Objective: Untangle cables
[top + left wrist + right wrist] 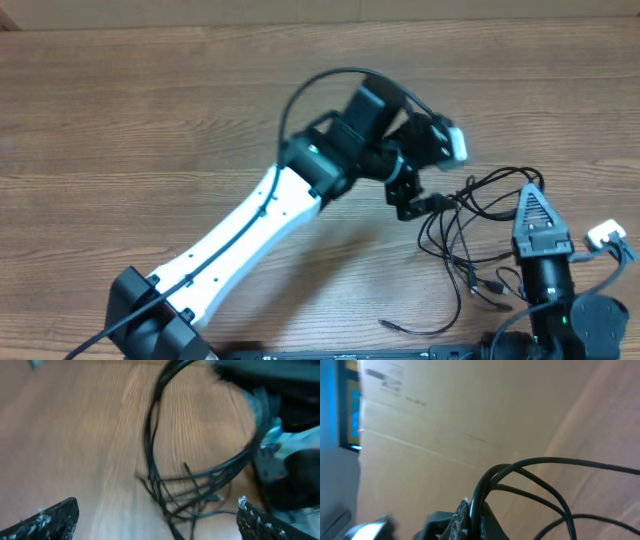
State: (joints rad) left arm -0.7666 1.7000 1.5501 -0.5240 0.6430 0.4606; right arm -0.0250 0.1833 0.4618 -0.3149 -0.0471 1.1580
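Observation:
The cables (470,225) are a loose tangle of thin black cords hanging from my right gripper above the wooden table, right of centre. One plug tip (385,324) trails toward the front edge. My left gripper (420,203) is open at the tangle's left side. In the left wrist view its fingers (157,520) are spread wide, with the cable bundle (200,485) hanging between and beyond them. My right gripper (528,192) points away from me at the tangle's right side. In the right wrist view it (477,515) is shut on a black cable (530,467) that arcs out of the jaws.
A thicker black wire (320,85) loops over the left arm's wrist. A small white connector (605,237) is at the right edge on the right arm's wrist. A tan cardboard wall (445,420) stands beyond the table.

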